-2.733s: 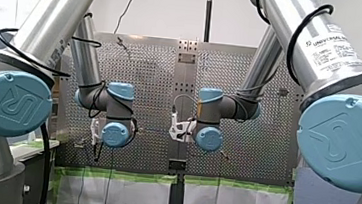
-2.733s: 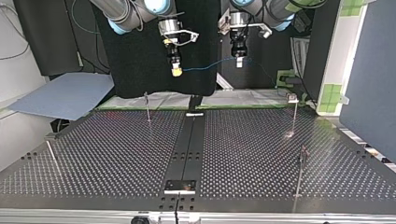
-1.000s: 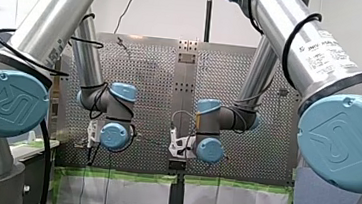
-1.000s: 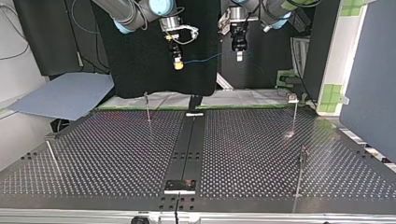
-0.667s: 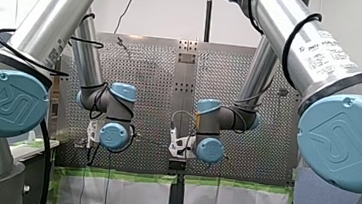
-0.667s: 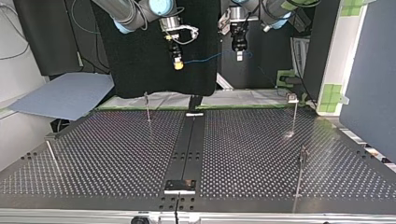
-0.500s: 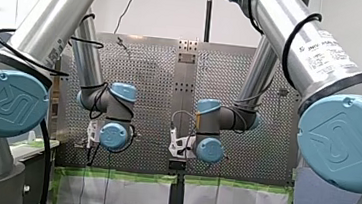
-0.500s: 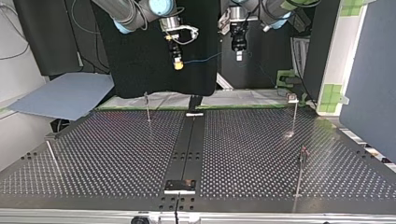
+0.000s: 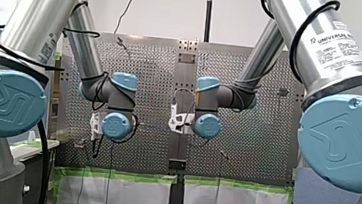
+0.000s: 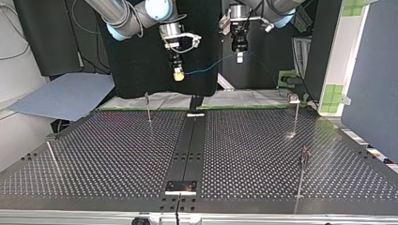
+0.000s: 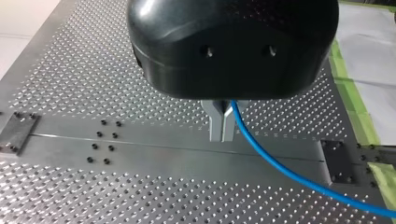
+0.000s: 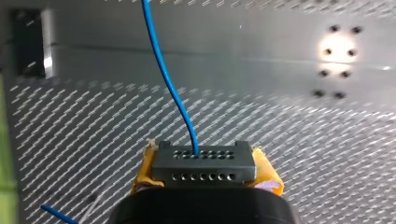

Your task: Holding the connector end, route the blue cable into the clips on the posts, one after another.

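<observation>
since both claws hang well above the perforated metal worktop (image 10: 117, 150) and no thin metal post (image 10: 148, 108) carries anything yet, the step in hand looks like bringing the line down to the first clip. my right claw (image 12: 205, 176), with yellow pads (image 12: 144, 175), is clamped on the dark grey connector block with rows of holes (image 12: 204, 161). the thin blue cable (image 12: 168, 79) leaves one of its upper holes. my left claw (image 11: 222, 125) has its metal fingers (image 11: 215, 125) drawn narrow, almost together, and seems to pinch the same cable further along, which comes out right beside them. in the top view the cable spans mid-air between the two claws, over the worktop's far edge, apart from every post.

to do it well: hold the span taut but not yanked, and keep the connector grip firm. lower the span square onto the clip mouth, with the left claw guiding close by the post so slack can't skip out. clip openings are too small to read, so go slow.

counts: two arms, two claws, one cable, one connector, four posts that i can make out.
</observation>
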Tool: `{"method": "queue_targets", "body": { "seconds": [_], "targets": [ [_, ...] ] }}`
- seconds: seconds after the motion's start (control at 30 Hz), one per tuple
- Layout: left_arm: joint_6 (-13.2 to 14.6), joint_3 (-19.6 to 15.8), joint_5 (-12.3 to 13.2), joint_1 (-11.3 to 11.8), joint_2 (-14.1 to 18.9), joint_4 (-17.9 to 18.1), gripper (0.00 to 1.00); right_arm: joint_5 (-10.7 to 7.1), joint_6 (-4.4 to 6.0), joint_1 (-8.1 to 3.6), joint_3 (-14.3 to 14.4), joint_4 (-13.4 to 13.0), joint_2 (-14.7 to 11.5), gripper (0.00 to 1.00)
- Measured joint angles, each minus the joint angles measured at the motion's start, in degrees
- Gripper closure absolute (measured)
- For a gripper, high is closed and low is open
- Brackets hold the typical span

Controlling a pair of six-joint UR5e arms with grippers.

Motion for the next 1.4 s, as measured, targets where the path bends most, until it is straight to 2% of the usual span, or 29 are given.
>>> {"method": "queue_targets", "body": {
  "seconds": [0.17, 0.33, 0.47, 0.63, 0.8, 1.1, 1.4],
  "targets": [
    [-0.25, 0.0, -0.34, 0.7, 2.7, -2.68, 1.0, -1.42, 0.26, -0.04, -2.77, 3.26, -3.27, 1.0],
    [-1.1, 0.07, -0.83, 2.47, 5.71, -5.72, 1.0, -2.53, 0.44, -0.25, -5.25, 6.34, -6.35, 1.0],
    [-1.42, 0.28, 0.78, 4.62, 8.06, -8.04, 1.0, -3.14, 0.51, -0.34, -6.52, 8.38, -8.59, 1.0],
    [-1.27, 1.89, 3.7, 7.66, 11.12, -11.13, 1.0, -4.06, 0.78, -0.11, -8.44, 9.58, -11.14, 1.0],
    [-1.97, 4.12, 5.21, 10.68, 14.15, -14.12, 1.0, -4.44, 0.57, 0.41, -10.71, 11.02, -9.96, 1.0],
    [-3.31, 8.64, 3.11, 14.98, 18.86, -18.84, 1.0, -5.05, 0.69, 1.53, -14.92, 13.42, -8.78, 1.0],
    [-4.46, 14.43, 2.67, 16.53, 24.68, -24.65, 1.0, -5.81, 0.78, 2.96, -20.06, 17.0, -8.71, 1.0]
  ]
}}
